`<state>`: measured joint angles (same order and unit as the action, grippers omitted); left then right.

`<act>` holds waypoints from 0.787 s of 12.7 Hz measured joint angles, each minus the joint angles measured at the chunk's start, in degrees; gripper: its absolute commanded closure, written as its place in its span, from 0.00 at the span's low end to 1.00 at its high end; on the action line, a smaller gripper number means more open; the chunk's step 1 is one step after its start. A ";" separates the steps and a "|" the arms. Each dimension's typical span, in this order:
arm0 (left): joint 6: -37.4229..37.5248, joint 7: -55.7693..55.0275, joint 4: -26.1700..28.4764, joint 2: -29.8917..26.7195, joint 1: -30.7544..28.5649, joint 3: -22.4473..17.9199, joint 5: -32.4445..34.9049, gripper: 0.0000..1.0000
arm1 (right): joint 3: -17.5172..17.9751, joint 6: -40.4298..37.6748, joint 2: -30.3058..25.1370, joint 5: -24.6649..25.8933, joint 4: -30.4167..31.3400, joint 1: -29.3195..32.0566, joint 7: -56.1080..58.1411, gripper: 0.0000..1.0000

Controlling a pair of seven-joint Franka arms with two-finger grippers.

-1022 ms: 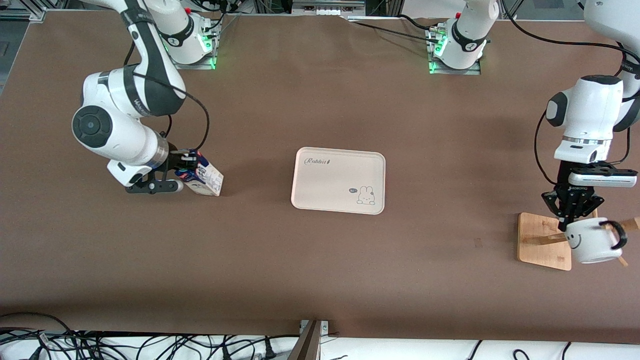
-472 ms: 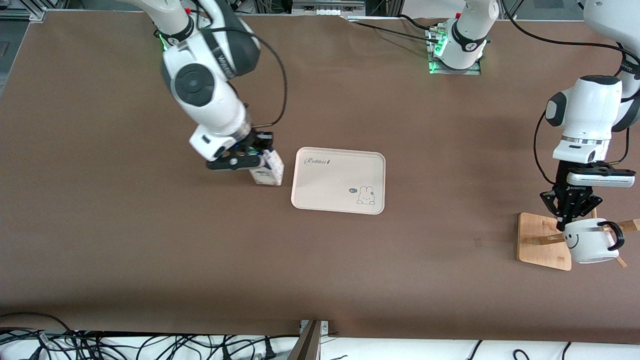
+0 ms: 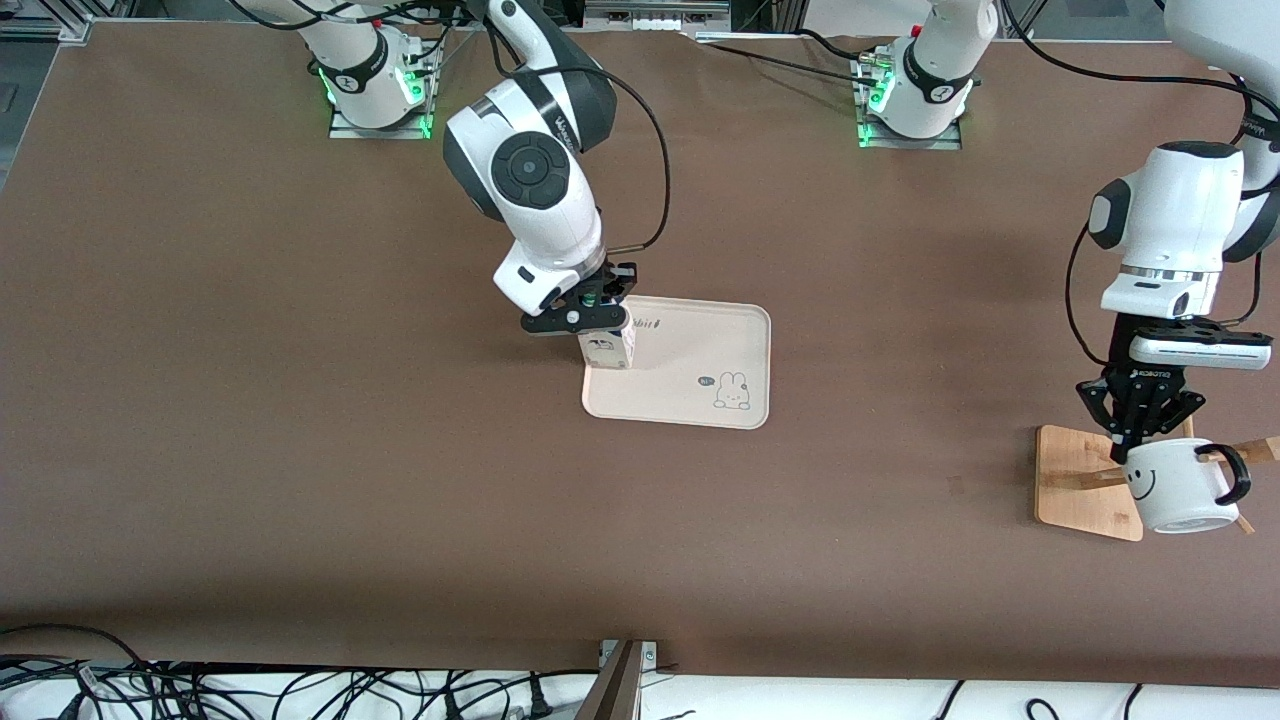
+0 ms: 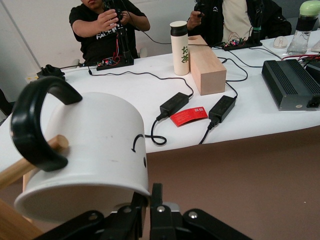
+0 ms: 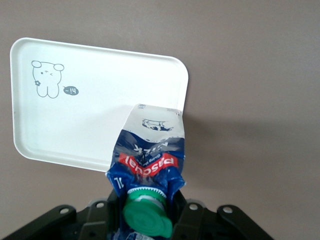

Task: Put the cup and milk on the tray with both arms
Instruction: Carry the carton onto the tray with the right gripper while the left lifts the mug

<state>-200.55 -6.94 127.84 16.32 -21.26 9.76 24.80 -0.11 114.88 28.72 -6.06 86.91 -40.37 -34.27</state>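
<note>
The cream tray [image 3: 700,375] lies at mid-table. The blue milk carton [image 3: 606,350] with its green cap [image 5: 146,215] hangs in my right gripper [image 3: 590,318], which is shut on the carton's top. The milk [image 5: 150,150] is over the tray [image 5: 75,120] corner toward the right arm's end; whether it touches I cannot tell. My left gripper [image 3: 1140,435] is shut on the rim of the white smiley cup [image 3: 1178,487], over the wooden rack. In the left wrist view the left gripper [image 4: 149,194] pinches the cup [image 4: 95,145], and a wooden peg [image 4: 30,165] runs through its black handle [image 4: 32,125].
The wooden rack base [image 3: 1075,470] with slanted pegs stands at the left arm's end of the table. Cables [image 3: 250,690] run below the table edge nearest the front camera. The rabbit drawing [image 3: 733,390] marks the tray corner nearer that camera.
My right arm has carried the milk from the right arm's end of the table across to the tray's corner. The left gripper and cup have barely shifted.
</note>
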 measured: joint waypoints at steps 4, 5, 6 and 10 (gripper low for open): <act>-0.01 -0.97 -0.03 -0.30 0.00 2.26 0.00 1.00 | 0.00 1.53 1.52 0.05 -0.07 -0.72 -0.53 0.63; 0.00 -1.42 -0.05 -0.41 0.02 3.24 0.00 1.00 | -0.01 1.89 2.07 0.06 -0.07 -0.91 -0.65 0.62; 0.13 -1.99 -0.06 -0.56 0.02 4.11 0.00 1.00 | 0.00 2.66 2.54 0.06 -0.16 -1.14 -0.75 0.47; 2.68 -3.88 -0.05 -1.17 0.04 7.43 0.00 1.00 | -0.28 3.70 3.48 0.07 -0.42 -1.50 -1.60 0.00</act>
<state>-197.87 -10.82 127.78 15.16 -21.23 17.19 24.81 -0.39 118.59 32.19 -5.99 86.49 -41.87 -35.87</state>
